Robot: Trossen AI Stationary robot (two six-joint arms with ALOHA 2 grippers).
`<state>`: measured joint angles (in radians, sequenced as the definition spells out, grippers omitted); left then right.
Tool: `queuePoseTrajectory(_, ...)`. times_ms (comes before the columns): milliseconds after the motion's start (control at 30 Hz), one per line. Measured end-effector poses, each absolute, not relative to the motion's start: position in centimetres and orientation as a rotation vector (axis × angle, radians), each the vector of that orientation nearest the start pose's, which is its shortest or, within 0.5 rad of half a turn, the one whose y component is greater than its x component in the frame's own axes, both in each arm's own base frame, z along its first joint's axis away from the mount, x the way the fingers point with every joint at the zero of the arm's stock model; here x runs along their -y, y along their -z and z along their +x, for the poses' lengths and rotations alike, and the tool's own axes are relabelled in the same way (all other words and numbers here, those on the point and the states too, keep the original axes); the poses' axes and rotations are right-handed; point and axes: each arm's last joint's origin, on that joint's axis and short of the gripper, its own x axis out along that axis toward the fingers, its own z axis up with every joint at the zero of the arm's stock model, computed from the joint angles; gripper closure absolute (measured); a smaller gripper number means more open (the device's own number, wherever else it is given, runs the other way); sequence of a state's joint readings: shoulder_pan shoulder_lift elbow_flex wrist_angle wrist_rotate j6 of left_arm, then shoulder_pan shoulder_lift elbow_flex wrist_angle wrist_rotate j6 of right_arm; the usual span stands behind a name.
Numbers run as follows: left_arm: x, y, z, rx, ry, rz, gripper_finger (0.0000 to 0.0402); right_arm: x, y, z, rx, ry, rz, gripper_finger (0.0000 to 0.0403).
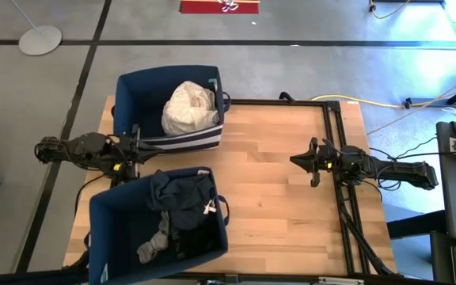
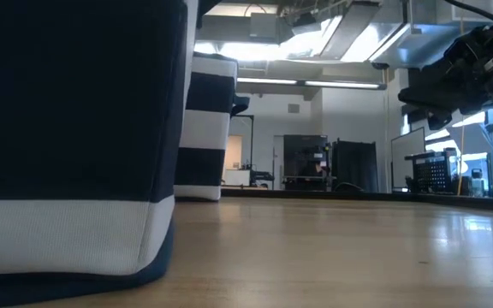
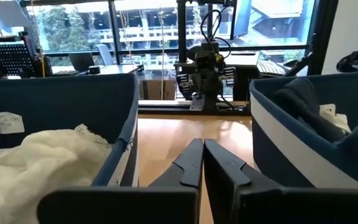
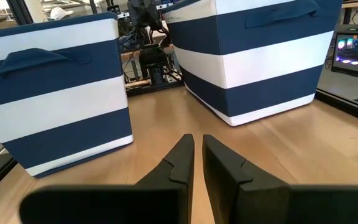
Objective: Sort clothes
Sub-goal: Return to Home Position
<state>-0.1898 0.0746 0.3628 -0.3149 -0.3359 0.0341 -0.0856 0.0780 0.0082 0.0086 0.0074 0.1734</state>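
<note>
**High view.** Table point(image 1: 283, 190), pale wood, with two navy bins on its left part.
- Far bin point(image 1: 129, 99): a heap of white clothes point(image 1: 190, 107).
- Near bin point(image 1: 101, 229): dark clothes point(image 1: 182, 198) and grey socks point(image 1: 155, 244). We note a small white tag point(image 1: 209, 208), its writing illegible.
- Left pincer point(image 1: 137, 150): between the two bins.
- Right pincer point(image 1: 305, 161): over the table's right part, well apart from both bins.
- Red sign point(image 1: 219, 6): on the floor beyond the table. We cannot read its white mark.

**Low view.** The near bin's navy wall and white base band are at left, with the striped far bin behind.

**Left wrist view.** The left pincer's fingers point(image 3: 188, 165) are pressed together and hold nothing. A white label point(image 3: 6, 122) sits on the far bin's inner wall, its text too small for us.

**Right wrist view.** The right pincer's fingers are closed to a sliver and grip nothing. Both bins show navy and white stripes.
</note>
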Motion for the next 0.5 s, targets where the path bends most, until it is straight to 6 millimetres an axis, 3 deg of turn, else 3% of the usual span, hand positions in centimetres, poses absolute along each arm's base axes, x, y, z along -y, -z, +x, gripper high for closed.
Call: queuePoseTrajectory(500,0.36,-24.32,6.94,-0.083,-0.143,0.079,0.0397,0.89,-16.09,10.15,-0.053,0.098,0.176,0.0368)
